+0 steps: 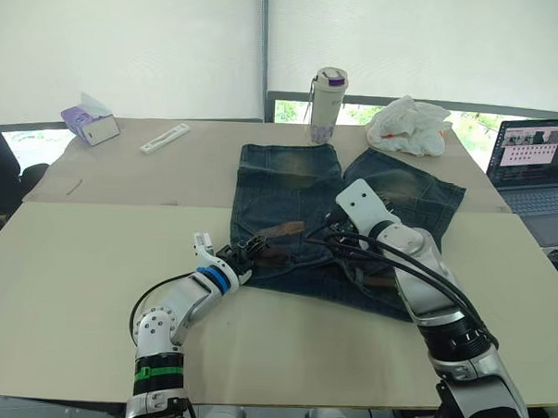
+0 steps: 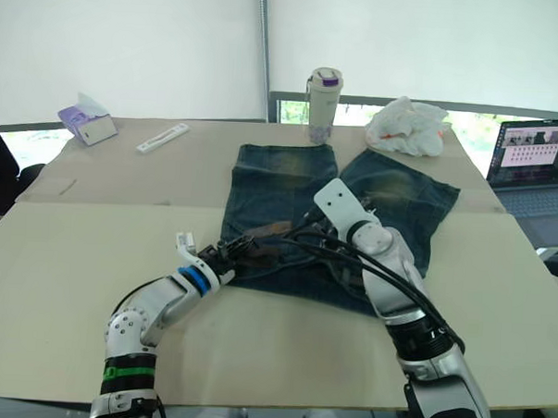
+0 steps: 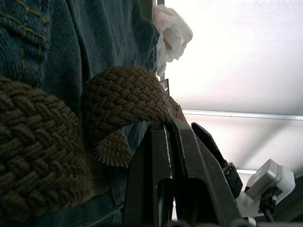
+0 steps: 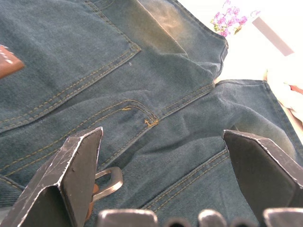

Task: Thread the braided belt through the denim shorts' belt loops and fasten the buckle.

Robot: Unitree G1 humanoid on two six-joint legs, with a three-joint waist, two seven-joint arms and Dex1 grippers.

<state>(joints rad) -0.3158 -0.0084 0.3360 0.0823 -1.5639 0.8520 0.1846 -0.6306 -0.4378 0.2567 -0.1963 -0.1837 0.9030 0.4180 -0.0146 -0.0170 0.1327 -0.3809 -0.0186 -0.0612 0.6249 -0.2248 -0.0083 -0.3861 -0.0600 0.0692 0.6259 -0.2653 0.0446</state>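
Observation:
The denim shorts (image 1: pixel 289 182) lie flat on the table, legs pointing away and waistband nearest me. The braided belt (image 3: pixel 123 94) runs along the waistband's left part, and its brown leather tip (image 1: pixel 283 232) sticks out of my left gripper, held above the denim. My left gripper (image 1: pixel 247 256) is at the left end of the waistband, shut on a fold of the belt. My right gripper (image 4: pixel 161 135) hovers wide open over the middle of the waistband. The silver buckle (image 4: pixel 108 182) lies on the denim beside one of its fingers (image 4: pixel 78 161). I cannot make out the belt loops under the arms and cables.
At the far edge stand a bottle (image 1: pixel 327 105), a crumpled white bag (image 1: pixel 410 124), a tissue box (image 1: pixel 90 120) and a flat white strip (image 1: pixel 164 137). An open laptop (image 1: pixel 536 155) sits to the right. Bare beige table (image 1: pixel 91 275) lies left of the shorts.

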